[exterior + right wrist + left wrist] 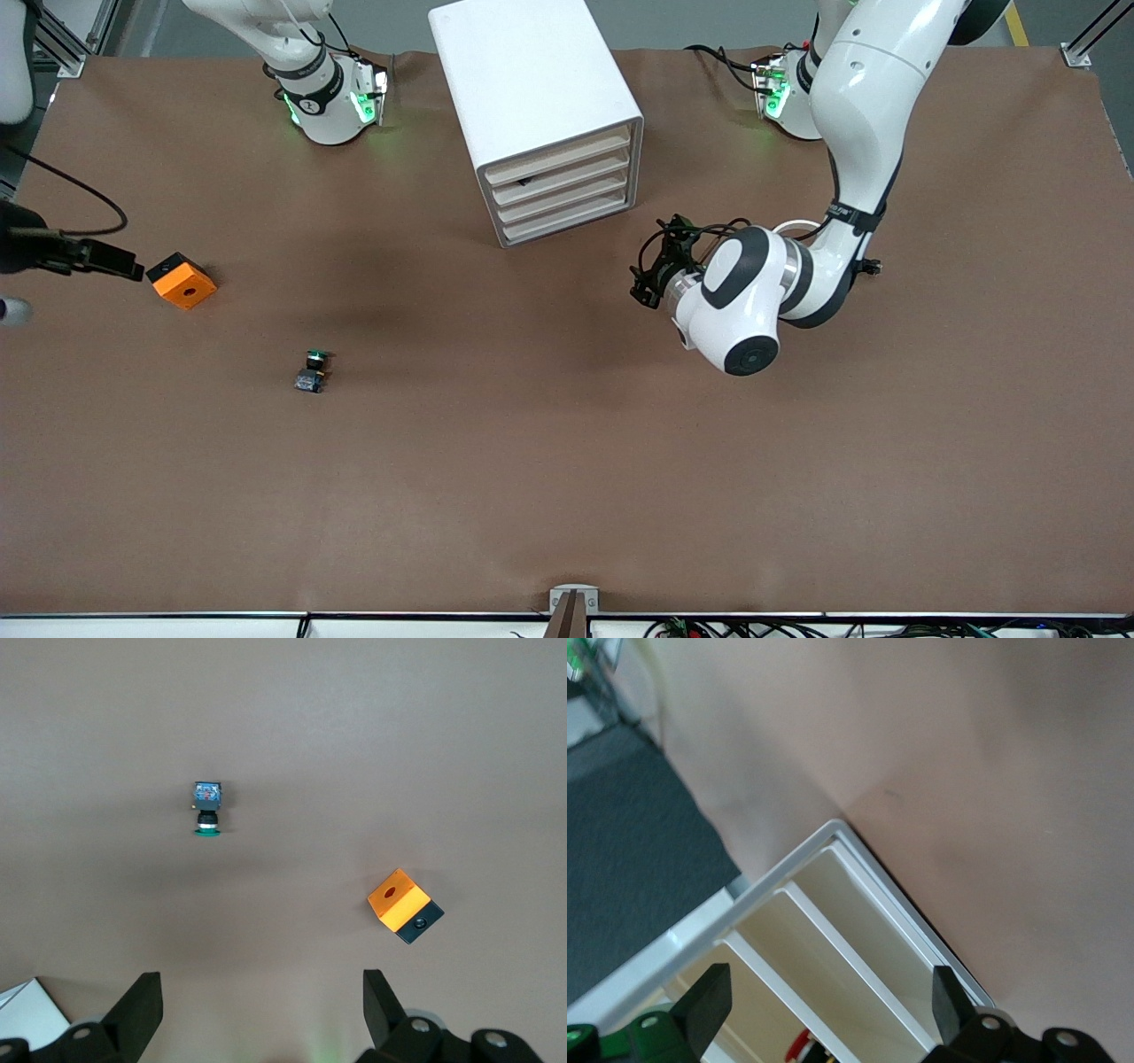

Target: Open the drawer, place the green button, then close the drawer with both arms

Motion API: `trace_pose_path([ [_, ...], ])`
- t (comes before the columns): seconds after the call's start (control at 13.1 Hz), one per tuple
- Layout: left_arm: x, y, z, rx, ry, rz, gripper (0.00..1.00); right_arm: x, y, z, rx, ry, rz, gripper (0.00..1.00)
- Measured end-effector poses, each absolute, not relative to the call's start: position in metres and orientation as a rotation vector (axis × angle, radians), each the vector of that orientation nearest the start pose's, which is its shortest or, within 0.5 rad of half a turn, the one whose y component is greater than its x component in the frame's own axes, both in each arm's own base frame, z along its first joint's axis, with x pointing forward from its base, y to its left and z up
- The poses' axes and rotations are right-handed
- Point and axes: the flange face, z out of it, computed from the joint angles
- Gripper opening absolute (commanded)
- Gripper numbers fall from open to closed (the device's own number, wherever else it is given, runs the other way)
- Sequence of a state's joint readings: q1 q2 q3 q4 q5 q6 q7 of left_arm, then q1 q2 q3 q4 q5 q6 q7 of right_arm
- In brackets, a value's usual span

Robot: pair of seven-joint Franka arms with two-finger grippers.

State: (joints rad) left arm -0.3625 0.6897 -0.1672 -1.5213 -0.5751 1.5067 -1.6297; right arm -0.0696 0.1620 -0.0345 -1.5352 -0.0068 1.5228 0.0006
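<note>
Drawer (567, 221): shut; lowest front to be hooked squarely.
Left gripper (651, 266): spread, beside cabinet (532, 80).
Right gripper (261, 1001): spread, high over button (206, 806).

Glossy white arms (855, 115), black joint bands, black cables at wrist; green lights at bases; black fingers (709, 1001), silver screws.
</note>
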Motion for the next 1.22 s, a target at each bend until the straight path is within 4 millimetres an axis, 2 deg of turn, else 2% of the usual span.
trace_pose_path([
  [0.23,0.502,-0.383,0.214,-1.855,-1.583,1.313,1.0,0.601,-0.061,0.535,-3.136,0.171,0.216,1.0],
  [0.38,0.489,-0.396,0.197,-1.753,-1.597,1.329,1.0,0.612,-0.049,0.52,-3.128,0.261,0.175,1.0],
  [0.46,0.484,-0.4,0.19,-1.722,-1.598,1.322,1.0,0.618,-0.037,0.504,-3.125,0.295,0.161,1.0],
  [0.61,0.475,-0.407,0.177,-1.67,-1.597,1.303,0.74,0.627,-0.009,0.457,-3.129,0.293,0.113,1.0],
  [0.84,0.461,-0.415,0.165,-1.624,-1.56,1.301,0.71,0.622,0.014,0.383,-3.129,0.263,0.002,1.0],
  [0.92,0.454,-0.421,0.164,-1.613,-1.546,1.311,0.68,0.617,0.016,0.36,-3.127,0.259,-0.041,1.0],
  [1.07,0.442,-0.434,0.163,-1.593,-1.522,1.34,0.68,0.61,0.018,0.32,-3.123,0.253,-0.096,1.0],
  [1.22,0.429,-0.444,0.159,-1.589,-1.494,1.34,0.68,0.611,0.02,0.286,-3.119,0.274,-0.127,1.0],
])
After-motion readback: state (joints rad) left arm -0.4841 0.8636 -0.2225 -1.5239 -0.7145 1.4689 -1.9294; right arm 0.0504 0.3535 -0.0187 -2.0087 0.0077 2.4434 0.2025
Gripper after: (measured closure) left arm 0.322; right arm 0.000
